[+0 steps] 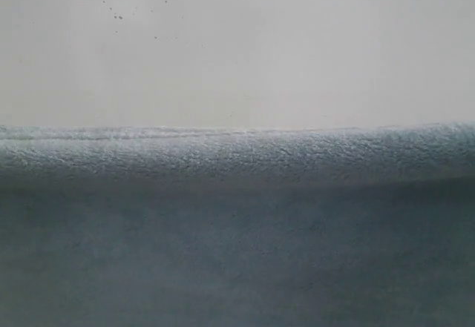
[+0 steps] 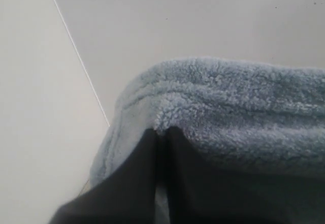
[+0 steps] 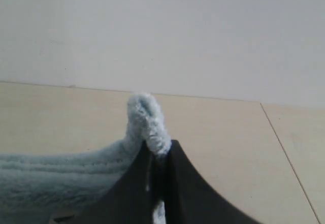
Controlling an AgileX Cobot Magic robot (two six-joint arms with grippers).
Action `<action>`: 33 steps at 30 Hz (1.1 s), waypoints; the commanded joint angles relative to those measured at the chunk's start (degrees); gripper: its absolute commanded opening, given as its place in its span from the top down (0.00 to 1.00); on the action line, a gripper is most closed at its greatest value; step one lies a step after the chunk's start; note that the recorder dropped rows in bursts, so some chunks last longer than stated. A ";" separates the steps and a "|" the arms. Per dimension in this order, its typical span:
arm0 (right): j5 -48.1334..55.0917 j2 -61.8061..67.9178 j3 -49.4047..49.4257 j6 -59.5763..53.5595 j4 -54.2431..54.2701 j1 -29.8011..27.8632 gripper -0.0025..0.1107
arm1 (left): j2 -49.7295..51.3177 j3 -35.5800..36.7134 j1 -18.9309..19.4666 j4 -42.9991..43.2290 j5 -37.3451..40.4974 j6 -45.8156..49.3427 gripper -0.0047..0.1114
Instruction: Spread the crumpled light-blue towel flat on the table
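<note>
The light-blue towel (image 1: 237,230) fills the lower half of the exterior view like a raised curtain, its hemmed top edge running level across the frame; neither gripper shows there. In the left wrist view my left gripper (image 2: 162,131) is shut on a corner of the towel (image 2: 228,107), fleece bulging over the black fingers (image 2: 127,183). In the right wrist view my right gripper (image 3: 161,148) is shut on another corner of the towel (image 3: 147,117), a fluffy tuft sticking out past the fingertips above the beige table (image 3: 218,132).
A white wall (image 1: 237,45) with a few dark specks stands behind the towel. In the right wrist view a seam line (image 3: 289,158) crosses the table. A thin white line (image 2: 76,51) runs along the pale surfaces in the left wrist view.
</note>
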 commanded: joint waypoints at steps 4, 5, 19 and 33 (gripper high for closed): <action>3.12 -0.31 -0.34 -4.41 -1.05 0.08 0.98 | -0.35 0.01 -0.08 0.34 0.83 0.01 0.92; 3.11 0.32 -0.34 -4.90 -0.88 0.08 0.98 | -0.24 0.32 -0.08 0.34 2.01 0.01 0.92; -2.63 18.53 -0.34 -9.21 -0.68 0.08 0.98 | 12.76 5.52 -0.08 0.34 8.19 -6.82 0.92; -20.39 45.35 -0.34 -7.12 -0.80 -0.04 0.98 | 35.89 -0.43 -0.08 7.29 7.64 -15.61 0.92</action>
